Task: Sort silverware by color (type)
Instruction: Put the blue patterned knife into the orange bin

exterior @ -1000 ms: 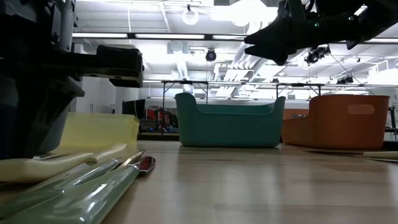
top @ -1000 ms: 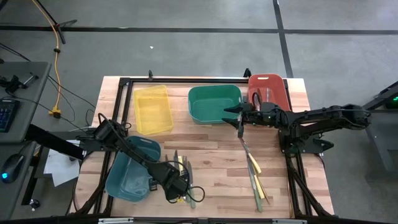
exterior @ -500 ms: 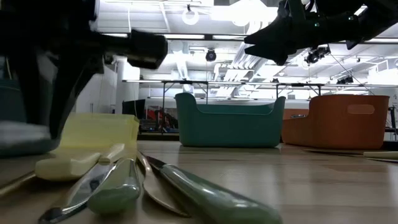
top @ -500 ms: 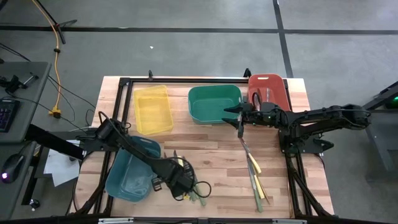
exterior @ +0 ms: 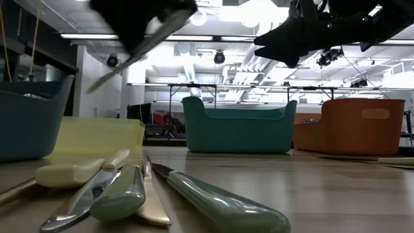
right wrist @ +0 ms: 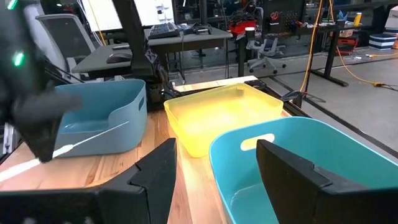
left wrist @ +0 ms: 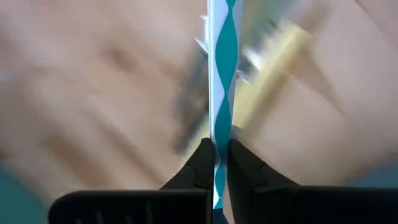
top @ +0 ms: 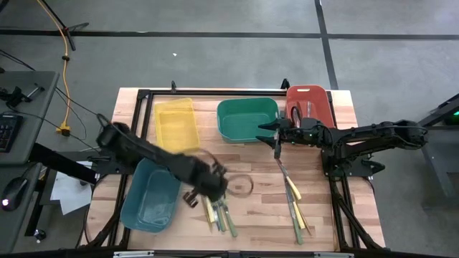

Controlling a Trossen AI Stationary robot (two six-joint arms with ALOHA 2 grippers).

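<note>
Wooden worktop (top: 251,161) carries four bins. We see the left tool (left wrist: 217,163) pinched shut on a thin utensil (left wrist: 221,93) (likely light-blue, blurred), raised near the blue bin (top: 152,195). More silverware (top: 219,213) lies just beside it. Right tool (right wrist: 214,155) hangs wide and empty by the green bin (top: 247,120).

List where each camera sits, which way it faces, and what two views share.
High view: overhead, facing straight down at the table; both arms show.
Low view: at tabletop height, facing level across utensils toward the bins.
Left wrist view: past the left gripper, shut on a thin utensil.
Right wrist view: past the open right gripper toward the bins.
High and right wrist views share the yellow bin.
</note>
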